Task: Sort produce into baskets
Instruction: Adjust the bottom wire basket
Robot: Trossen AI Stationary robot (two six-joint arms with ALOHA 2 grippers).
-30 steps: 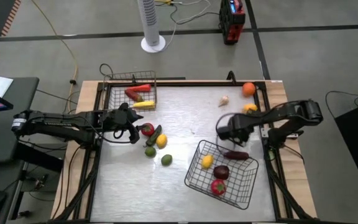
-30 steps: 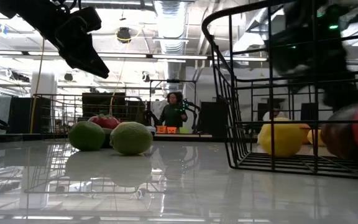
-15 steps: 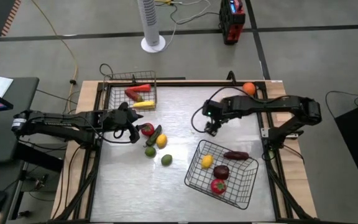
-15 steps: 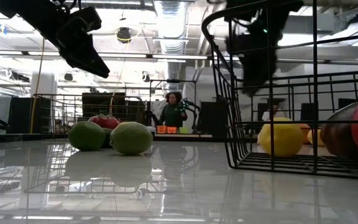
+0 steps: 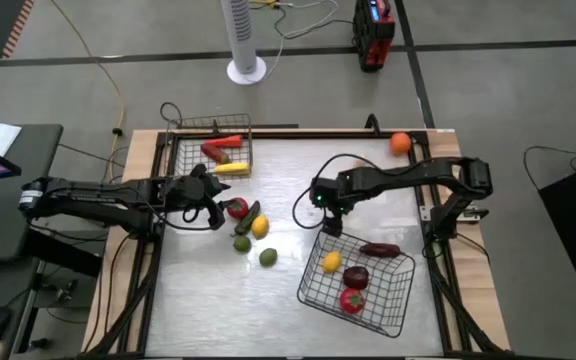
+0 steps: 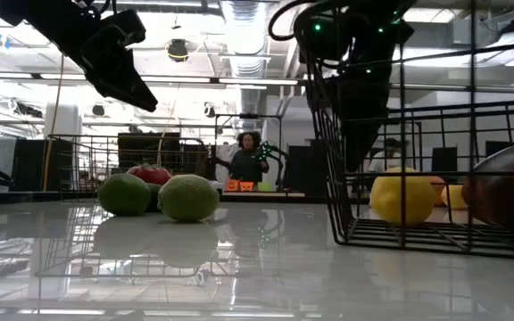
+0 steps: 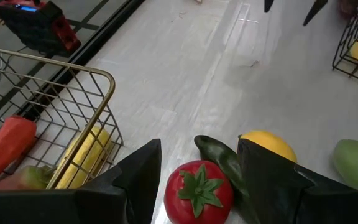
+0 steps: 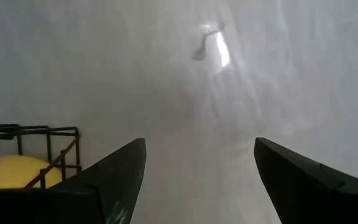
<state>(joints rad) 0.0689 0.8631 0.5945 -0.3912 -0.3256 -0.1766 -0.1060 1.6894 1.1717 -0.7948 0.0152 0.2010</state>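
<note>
The left arm reaches in from the left edge of the pale, glossy tabletop [image 5: 298, 170], stretched out almost flat. Its left gripper [image 7: 197, 163] hangs just above the round red toy tomato with a green leafy top [image 7: 199, 191] — the jaws stand partly open, one on each side of the tomato, and they hold nothing. Just beside the tomato lie a long dark green vegetable [image 7: 219, 158], a round yellow fruit [image 7: 267, 145] and, a little further, a round green fruit [image 7: 357, 163]; the high view shows a second green fruit [image 5: 267, 257] near them.

The right arm comes from the right edge, bent at the elbow, with its forearm across the middle of the tabletop. The right gripper [image 5: 330, 222] points down beside the far corner of the larger black wire basket [image 5: 389, 300]. Its jaws are wide apart and empty.

The black basket holds a yellow lemon-like piece [image 5: 333, 260], a long maroon piece [image 5: 379, 249], a dark round piece [image 5: 355, 276] and a red round piece [image 5: 351, 300]. The smaller grey-silver wire basket [image 5: 180, 148] at the far left corner holds long red pieces [image 5: 220, 147] and a yellow one [image 5: 230, 168]. An orange round fruit [image 5: 400, 143] lies apart near the far right corner.
</note>
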